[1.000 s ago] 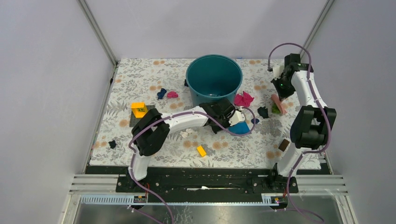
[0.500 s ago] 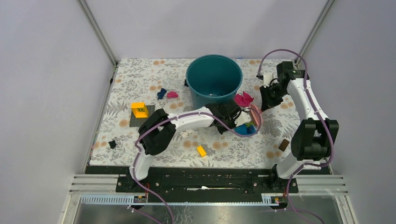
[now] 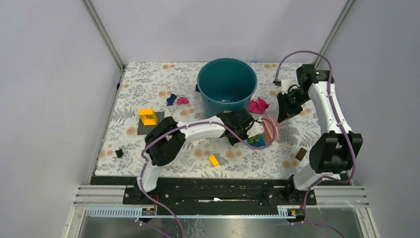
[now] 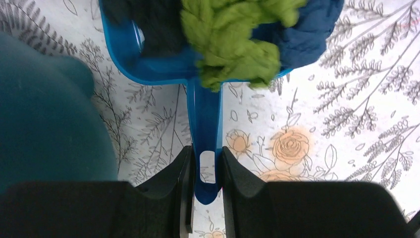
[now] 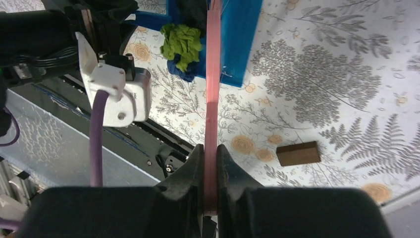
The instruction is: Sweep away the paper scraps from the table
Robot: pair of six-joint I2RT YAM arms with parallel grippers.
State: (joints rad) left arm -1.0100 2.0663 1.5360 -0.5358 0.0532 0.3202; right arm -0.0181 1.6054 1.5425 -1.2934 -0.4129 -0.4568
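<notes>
Left fingers clamp blue plastic dustpan by its handle; right fingers clamp thin pink brush. Green crumpled paper wad and dark-blue wad lie in pan, mid-tabletop. Keep pan lip flat; draw brush inward gently.

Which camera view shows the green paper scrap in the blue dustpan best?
The left wrist view: the green paper scrap fills the top, lying in the blue dustpan. The right wrist view shows it smaller, beside the pink brush; the top view shows only a speck.
</notes>
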